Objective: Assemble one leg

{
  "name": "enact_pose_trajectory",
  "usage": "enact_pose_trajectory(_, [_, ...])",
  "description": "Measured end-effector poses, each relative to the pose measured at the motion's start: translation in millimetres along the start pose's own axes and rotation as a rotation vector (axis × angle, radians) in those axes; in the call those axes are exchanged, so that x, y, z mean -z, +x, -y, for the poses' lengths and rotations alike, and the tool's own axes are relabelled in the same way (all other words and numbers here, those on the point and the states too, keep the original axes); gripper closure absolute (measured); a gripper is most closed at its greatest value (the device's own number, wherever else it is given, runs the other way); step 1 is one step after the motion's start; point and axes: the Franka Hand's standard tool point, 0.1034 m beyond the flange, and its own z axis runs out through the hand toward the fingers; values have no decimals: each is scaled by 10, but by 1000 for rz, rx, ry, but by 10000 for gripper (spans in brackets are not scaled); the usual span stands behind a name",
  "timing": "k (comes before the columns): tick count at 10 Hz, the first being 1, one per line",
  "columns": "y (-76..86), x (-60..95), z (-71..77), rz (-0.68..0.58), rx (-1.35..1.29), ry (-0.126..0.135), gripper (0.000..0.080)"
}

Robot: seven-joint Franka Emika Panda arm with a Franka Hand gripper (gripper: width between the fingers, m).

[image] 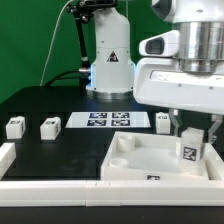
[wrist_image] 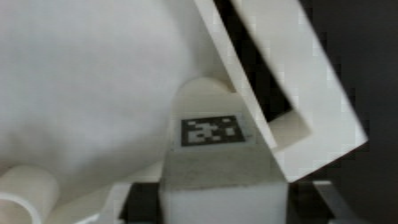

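My gripper (image: 190, 133) is shut on a leg (image: 189, 152), a small white block with a black-and-white tag. It holds the leg upright at the right corner of the large white square piece (image: 140, 165) with a raised rim. Whether the leg sits in a corner socket I cannot tell. In the wrist view the leg (wrist_image: 214, 135) fills the middle between my dark fingers (wrist_image: 146, 203), with the square piece's rim (wrist_image: 267, 80) beside it. Two more legs (image: 14, 127) (image: 48, 127) stand at the exterior view's left. Another leg (image: 163, 122) stands behind the square piece.
The marker board (image: 108, 120) lies flat in front of the arm's white base (image: 108, 60). A white raised border (image: 8, 155) runs along the black table at the exterior view's left and front.
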Motion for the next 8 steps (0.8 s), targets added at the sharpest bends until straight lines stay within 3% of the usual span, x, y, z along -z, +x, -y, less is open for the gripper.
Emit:
enact_pose_trajectory(5, [140,-16,-199,-19,-272,-34,500])
enact_pose_trajectory(7, [131,-21,-193,-16,-269,-32,234])
enact_pose_trajectory(8, [130,-22,-193,-15,-271,-32,234])
